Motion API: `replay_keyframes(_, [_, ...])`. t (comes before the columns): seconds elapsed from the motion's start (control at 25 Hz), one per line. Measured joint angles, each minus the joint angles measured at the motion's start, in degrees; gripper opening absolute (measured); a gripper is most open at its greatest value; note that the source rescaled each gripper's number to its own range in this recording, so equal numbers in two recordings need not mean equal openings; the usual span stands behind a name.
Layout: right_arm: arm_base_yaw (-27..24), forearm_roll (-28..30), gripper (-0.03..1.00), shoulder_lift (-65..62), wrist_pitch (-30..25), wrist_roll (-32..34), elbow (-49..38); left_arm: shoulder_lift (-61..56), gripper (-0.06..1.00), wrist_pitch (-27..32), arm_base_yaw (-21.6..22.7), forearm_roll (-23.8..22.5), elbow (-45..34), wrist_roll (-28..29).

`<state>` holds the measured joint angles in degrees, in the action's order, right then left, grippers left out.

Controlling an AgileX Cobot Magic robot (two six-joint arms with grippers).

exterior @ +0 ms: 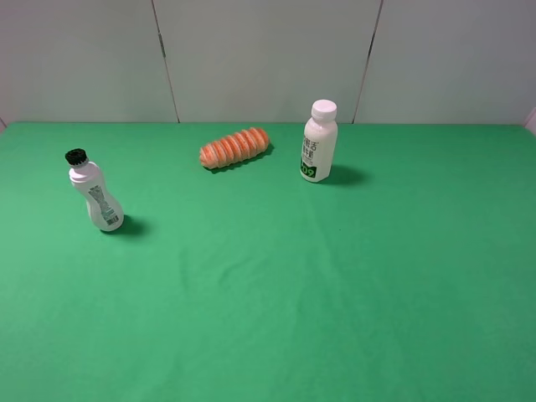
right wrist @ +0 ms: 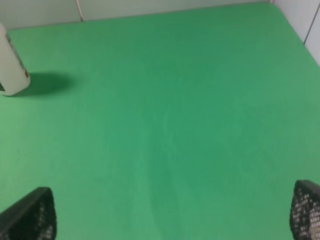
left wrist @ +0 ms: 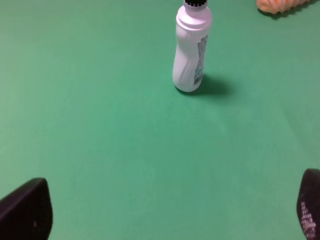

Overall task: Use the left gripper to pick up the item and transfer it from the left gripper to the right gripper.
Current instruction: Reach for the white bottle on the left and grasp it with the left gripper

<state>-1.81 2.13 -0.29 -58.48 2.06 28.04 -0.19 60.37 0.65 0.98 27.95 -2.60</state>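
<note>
The item, a small curvy white bottle [exterior: 98,194] with a black cap, stands upright on the green cloth at the left. It also shows in the left wrist view [left wrist: 191,47], some way ahead of my left gripper [left wrist: 172,215]. That gripper is open and empty; only its two black fingertips [left wrist: 27,210] show at the frame's corners. My right gripper [right wrist: 172,212] is open and empty over bare cloth. Neither gripper shows in the exterior high view.
An orange ridged roll [exterior: 235,147] lies at the back middle; its end shows in the left wrist view [left wrist: 282,5]. A taller white-capped bottle [exterior: 319,141] with a green label stands right of it, its base in the right wrist view [right wrist: 11,65]. A grey wall backs the table.
</note>
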Motion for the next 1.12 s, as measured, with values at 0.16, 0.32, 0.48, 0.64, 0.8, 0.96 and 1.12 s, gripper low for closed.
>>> replay_keyframes(0.16, [0.00, 0.00, 1.00, 0.00, 0.00, 0.00, 0.00, 0.00, 0.97, 0.00, 0.00, 0.00, 0.00, 0.00])
replay_keyframes(0.32, [0.00, 0.00, 1.00, 0.00, 0.00, 0.00, 0.00, 0.00, 0.97, 0.00, 0.00, 0.00, 0.00, 0.00])
replay_keyframes(0.48, [0.00, 0.00, 1.00, 0.00, 0.00, 0.00, 0.00, 0.00, 0.97, 0.00, 0.00, 0.00, 0.00, 0.00])
replay_keyframes(0.64, [0.00, 0.00, 1.00, 0.00, 0.00, 0.00, 0.00, 0.00, 0.97, 0.00, 0.00, 0.00, 0.00, 0.00])
replay_keyframes(0.8, [0.00, 0.00, 1.00, 0.00, 0.00, 0.00, 0.00, 0.00, 0.97, 0.00, 0.00, 0.00, 0.00, 0.00])
replay_keyframes(0.96, [0.00, 0.00, 1.00, 0.00, 0.00, 0.00, 0.00, 0.00, 0.97, 0.00, 0.00, 0.00, 0.00, 0.00])
replay_keyframes(1.12, [0.00, 0.00, 1.00, 0.00, 0.00, 0.00, 0.00, 0.00, 0.97, 0.00, 0.00, 0.00, 0.00, 0.11])
